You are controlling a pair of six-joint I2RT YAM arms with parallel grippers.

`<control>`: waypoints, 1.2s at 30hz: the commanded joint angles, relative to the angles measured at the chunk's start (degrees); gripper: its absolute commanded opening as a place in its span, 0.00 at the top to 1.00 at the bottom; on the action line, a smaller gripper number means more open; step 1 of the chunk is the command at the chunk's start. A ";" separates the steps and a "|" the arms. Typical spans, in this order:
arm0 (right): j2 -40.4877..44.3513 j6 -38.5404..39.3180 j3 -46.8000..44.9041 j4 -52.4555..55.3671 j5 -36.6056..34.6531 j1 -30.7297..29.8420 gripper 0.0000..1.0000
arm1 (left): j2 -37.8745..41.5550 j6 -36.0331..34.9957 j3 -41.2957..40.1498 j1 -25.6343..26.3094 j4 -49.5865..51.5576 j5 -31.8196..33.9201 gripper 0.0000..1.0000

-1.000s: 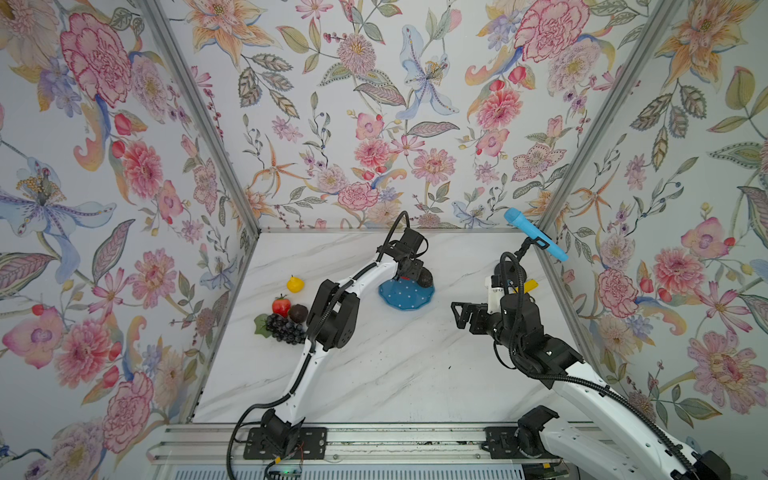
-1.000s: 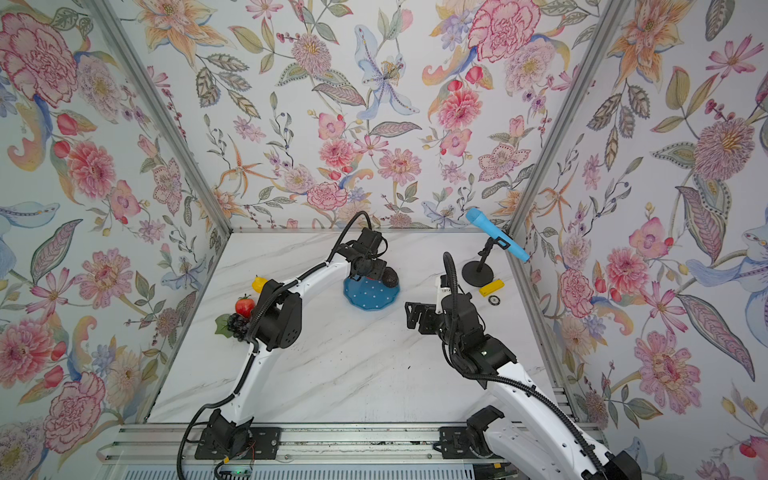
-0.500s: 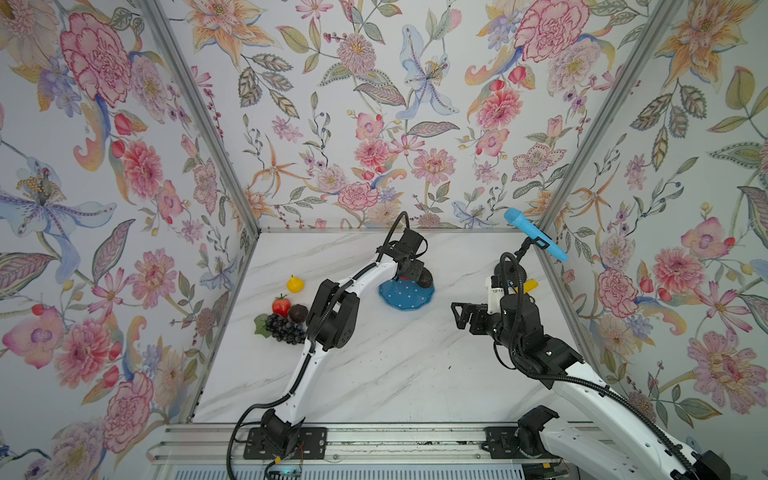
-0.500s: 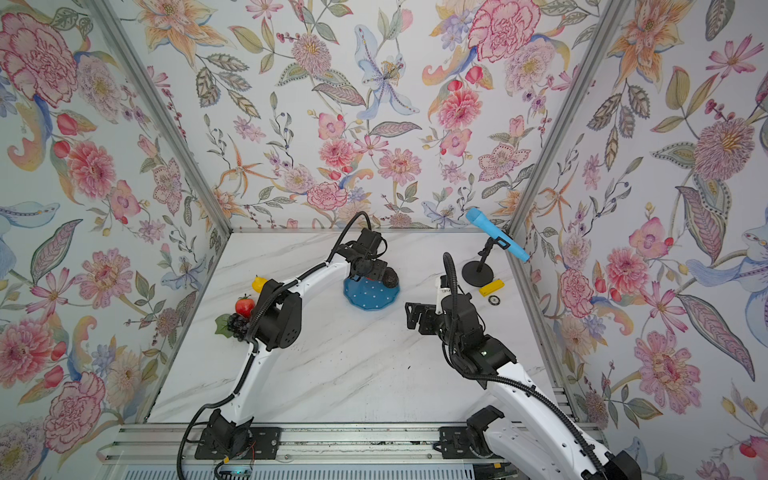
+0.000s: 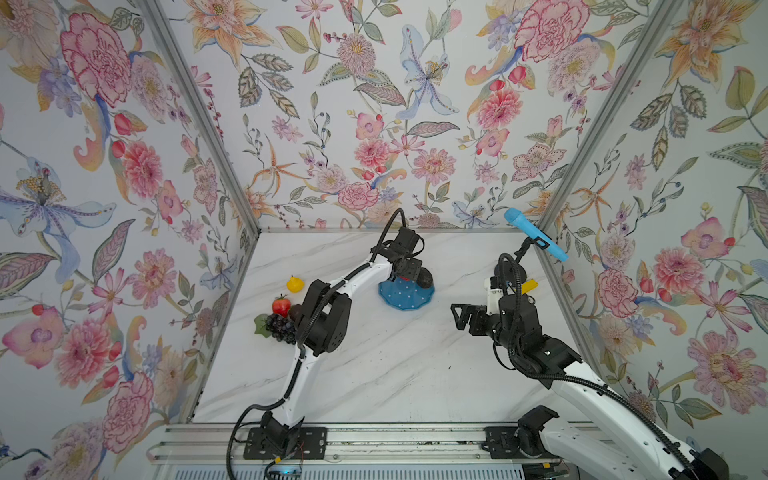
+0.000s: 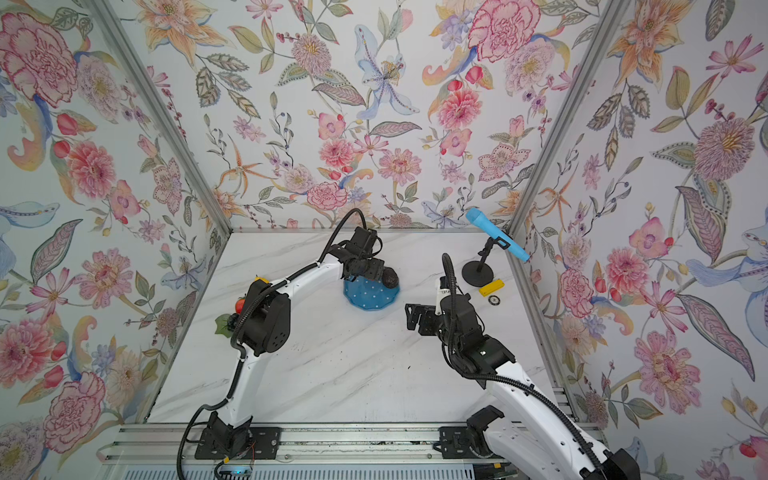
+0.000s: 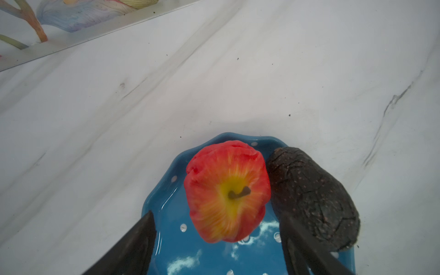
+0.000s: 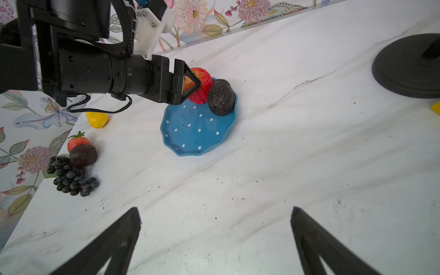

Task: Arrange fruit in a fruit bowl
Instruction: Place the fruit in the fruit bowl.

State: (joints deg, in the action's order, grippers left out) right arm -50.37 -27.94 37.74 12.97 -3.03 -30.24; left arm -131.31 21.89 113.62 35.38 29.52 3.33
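The blue polka-dot fruit bowl [image 5: 409, 298] [image 6: 370, 298] [image 8: 197, 128] sits at the back middle of the table. A red apple [image 7: 226, 190] [image 8: 202, 78] and a dark brown avocado [image 7: 314, 197] [image 6: 390, 277] lie side by side in it. My left gripper [image 7: 215, 215] [image 8: 190, 82] hovers over the bowl, open, a finger on each side of the apple with gaps showing. On the table at the left lie a lemon [image 5: 295, 284], a tomato [image 5: 281, 305], a dark round fruit [image 8: 83, 156] and a grape bunch [image 5: 280, 328]. My right gripper [image 8: 214, 209] [image 5: 459, 316] is open and empty, right of the bowl.
A black microphone-stand base [image 6: 478, 274] holding a blue microphone [image 5: 534, 235] stands at the back right. Beside it lie a yellow block [image 6: 491, 287] and a small round ring [image 6: 494, 301]. Flowered walls close in three sides.
The left jaws have spread slightly wider around the apple. The left arm has risen slightly; the right arm and the fruit stay where they were.
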 commanded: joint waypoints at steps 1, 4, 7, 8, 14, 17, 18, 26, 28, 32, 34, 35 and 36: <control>-0.31 -0.84 -0.30 -0.20 -0.42 0.10 0.01 | 5.92 0.39 -4.25 -0.04 -1.69 -0.17 0.17; -1.03 -0.36 0.38 -0.23 -0.48 0.11 0.01 | 12.23 0.54 -11.33 -0.04 -5.21 -0.35 0.17; -2.07 -0.04 1.34 -0.39 -0.36 0.18 0.01 | 20.28 0.75 -19.91 -0.12 -10.04 -0.13 0.16; -2.35 0.14 1.60 -0.46 -0.27 0.17 0.01 | 22.76 1.16 -22.49 -0.23 -11.24 0.23 0.16; -3.26 0.61 3.40 -0.63 -0.17 0.18 0.01 | 36.72 2.66 -37.38 -0.78 -15.09 4.78 0.16; -3.15 0.46 3.07 -0.71 0.03 0.09 0.01 | 44.05 3.99 -44.80 -2.43 -15.02 6.47 0.16; -3.12 0.26 2.75 -0.98 0.00 -0.01 0.01 | 46.47 4.82 -47.40 -3.39 -14.79 7.25 0.16; -3.66 -0.50 1.09 -2.60 1.48 -0.10 0.01 | 55.10 6.33 -57.04 -11.96 -8.76 12.49 0.16; -3.94 -0.26 1.20 -2.54 2.03 -0.12 0.01 | 55.17 6.42 -58.29 -13.77 -7.99 12.97 0.15; -3.86 0.26 0.77 -2.59 2.15 -0.09 0.01 | 54.04 6.26 -60.21 -18.18 -6.85 13.79 0.15; -3.60 0.17 0.29 -2.98 2.13 -0.10 0.01 | 52.93 5.89 -60.77 -19.71 -6.25 14.83 0.15; -3.52 0.01 -0.13 -3.32 2.18 -0.10 0.01 | 52.38 6.01 -61.26 -20.62 -6.50 14.92 0.15; -3.46 -0.23 -0.41 -3.71 2.35 -0.07 0.01 | 51.97 6.35 -61.92 -21.31 -6.94 14.54 0.15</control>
State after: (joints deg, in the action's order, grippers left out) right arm -54.11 -27.90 38.65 10.79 -1.45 -30.24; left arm -77.95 27.73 53.23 15.79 20.86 15.88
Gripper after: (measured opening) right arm 0.992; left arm 0.848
